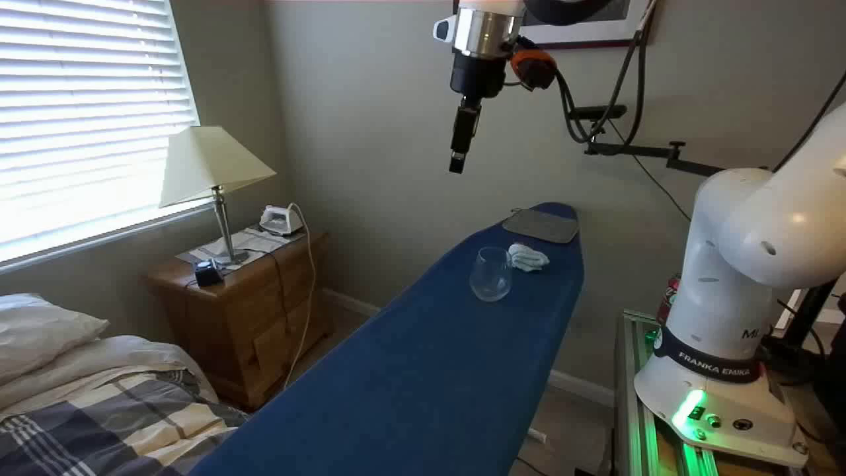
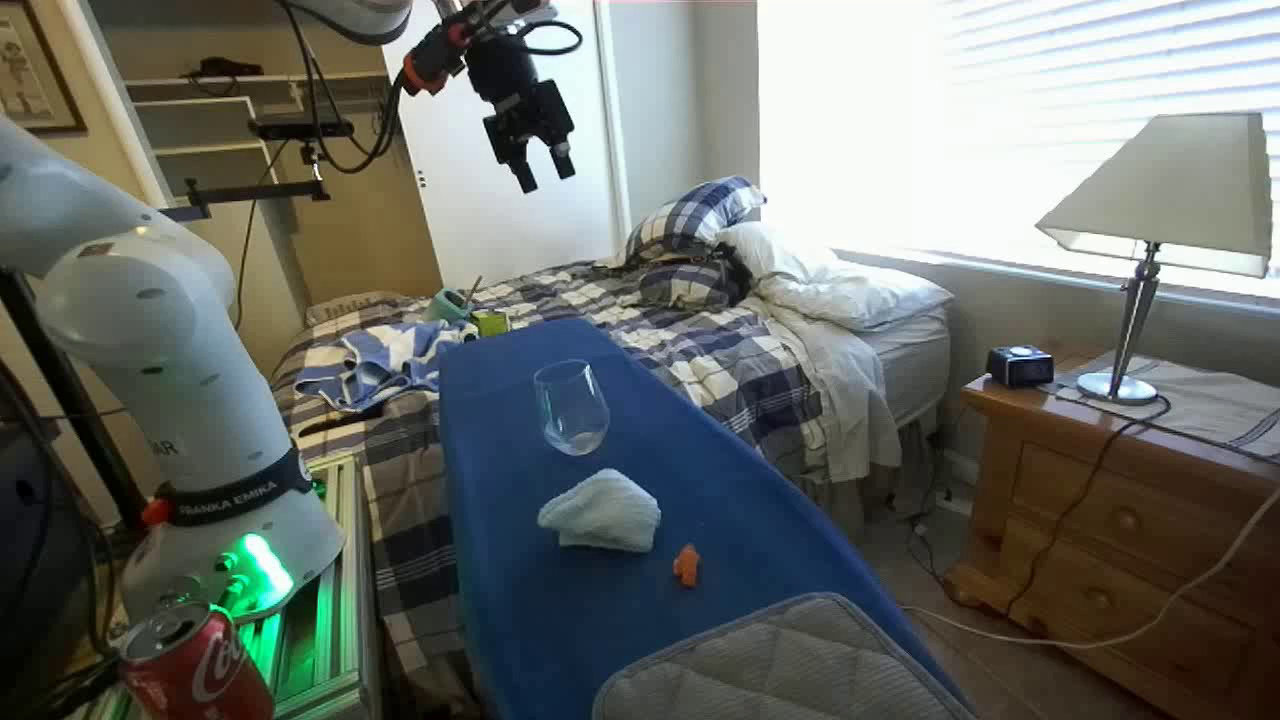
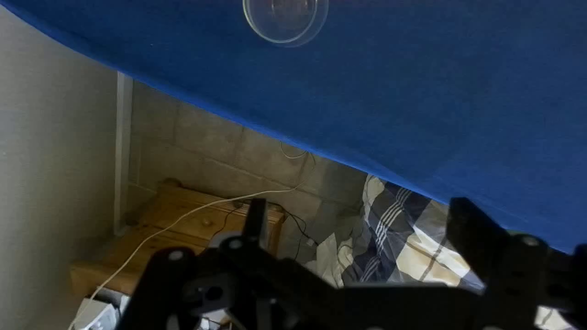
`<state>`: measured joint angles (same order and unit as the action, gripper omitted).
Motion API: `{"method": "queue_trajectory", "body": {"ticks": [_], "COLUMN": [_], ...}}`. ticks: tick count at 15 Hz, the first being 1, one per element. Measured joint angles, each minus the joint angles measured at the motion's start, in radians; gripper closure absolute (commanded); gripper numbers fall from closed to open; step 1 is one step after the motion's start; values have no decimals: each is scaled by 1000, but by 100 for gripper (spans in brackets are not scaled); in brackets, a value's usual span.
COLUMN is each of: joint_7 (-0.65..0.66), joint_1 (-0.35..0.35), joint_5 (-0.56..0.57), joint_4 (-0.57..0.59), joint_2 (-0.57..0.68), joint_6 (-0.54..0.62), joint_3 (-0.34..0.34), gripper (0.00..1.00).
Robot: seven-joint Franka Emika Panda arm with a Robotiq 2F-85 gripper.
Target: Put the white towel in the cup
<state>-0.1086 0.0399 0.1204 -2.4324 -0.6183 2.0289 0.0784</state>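
Note:
A folded white towel lies on the blue ironing board (image 1: 410, 377); the towel shows in both exterior views (image 1: 527, 258) (image 2: 605, 512). A clear stemless glass cup stands upright beside it, in both exterior views (image 1: 491, 281) (image 2: 572, 415). The cup looks empty and is apart from the towel. In the wrist view the cup (image 3: 284, 27) is cut by the top edge, and the towel is out of view. My gripper (image 2: 546, 178) is open and empty, high above the board, in both exterior views (image 1: 457, 164). Its fingers are wide apart in the wrist view (image 3: 357, 206).
A small orange object (image 2: 686, 566) and a grey quilted pad (image 2: 790, 670) lie on the board near the towel. A red can (image 2: 200, 670) stands by the robot base. A bed (image 2: 700, 350), a nightstand (image 1: 238, 317), a lamp (image 1: 211, 165) and an iron (image 1: 281, 220) stand around.

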Motion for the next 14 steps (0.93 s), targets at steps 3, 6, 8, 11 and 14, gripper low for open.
{"method": "queue_trajectory", "body": {"ticks": [3, 6, 8, 11, 14], "joint_7": [0, 0, 8, 77, 122], "joint_1": [0, 0, -2, -47, -129], "joint_5": [0, 0, 1, 19, 41], "joint_4": [0, 0, 0, -9, -34], "joint_2": [0, 0, 0, 5, 9], "joint_6": [0, 0, -1, -13, -17], "joint_3": [0, 0, -1, -20, -78], "gripper": [0, 0, 0, 0, 0]}}
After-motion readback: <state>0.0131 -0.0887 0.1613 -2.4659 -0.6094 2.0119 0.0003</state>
